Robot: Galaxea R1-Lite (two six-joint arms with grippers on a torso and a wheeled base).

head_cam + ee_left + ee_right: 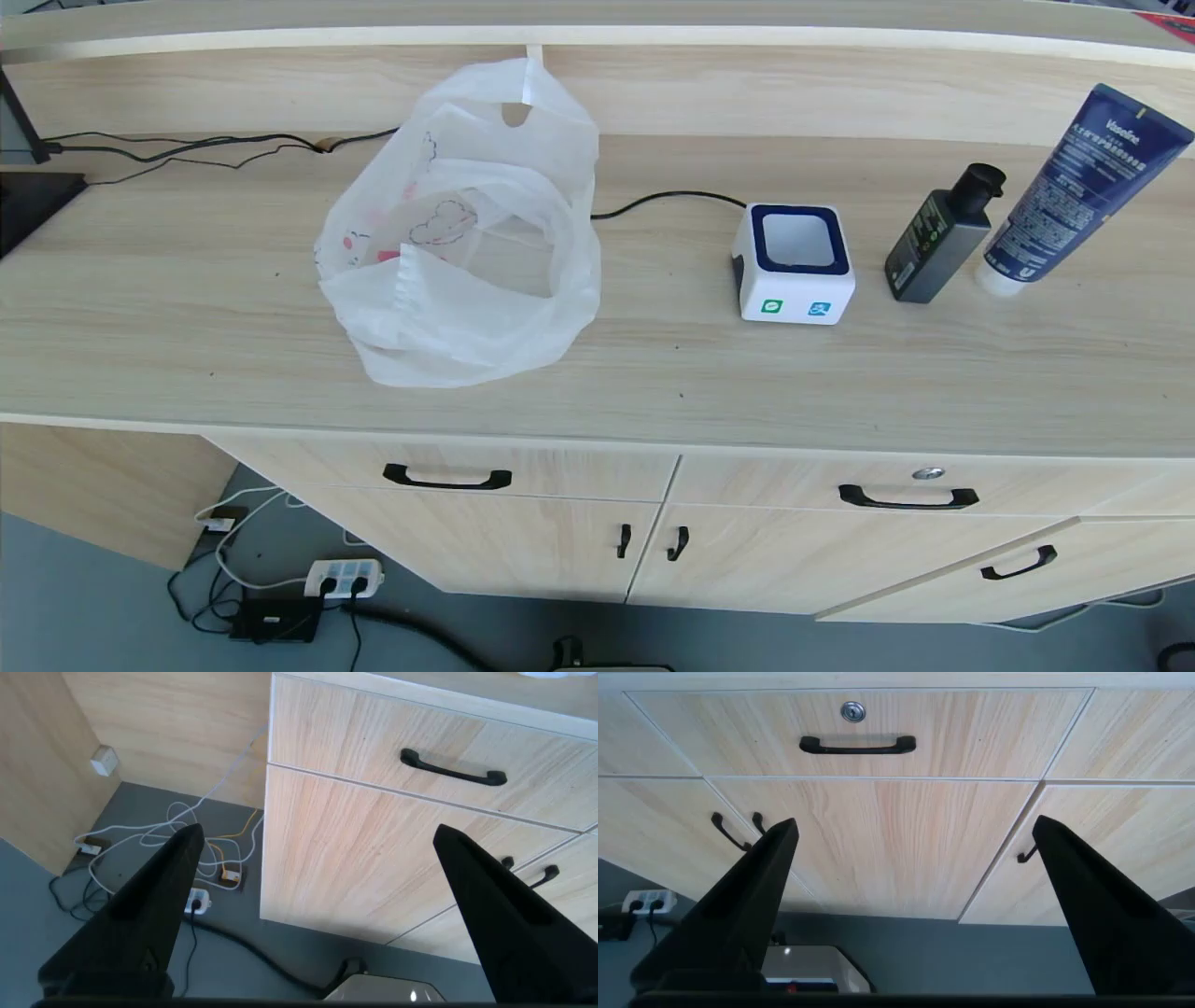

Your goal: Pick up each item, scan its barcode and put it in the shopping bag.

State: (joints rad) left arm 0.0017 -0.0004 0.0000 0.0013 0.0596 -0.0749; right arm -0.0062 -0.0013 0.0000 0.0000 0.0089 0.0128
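Left gripper (318, 835) and right gripper (915, 826) both have fingers spread wide and hold nothing, facing the drawers (859, 728). On the counter (653, 373) the bag (457, 233) sits open at the left. The scanner (794, 263) is to its right, then the bottle (938, 245) and the tube (1083, 182), close together.

Premises: a shop checkout counter, or a mock-up of one. Evidence: a pale wood desk (653, 373) with a raised back ledge (597, 37), carrying a cabled scanner box (795, 266), an open plastic shopping bag (467, 243), a dark bottle (938, 245) and a blue tube (1083, 182). Handled drawers (560, 476) sit below, one with a keyed lock (927, 473).
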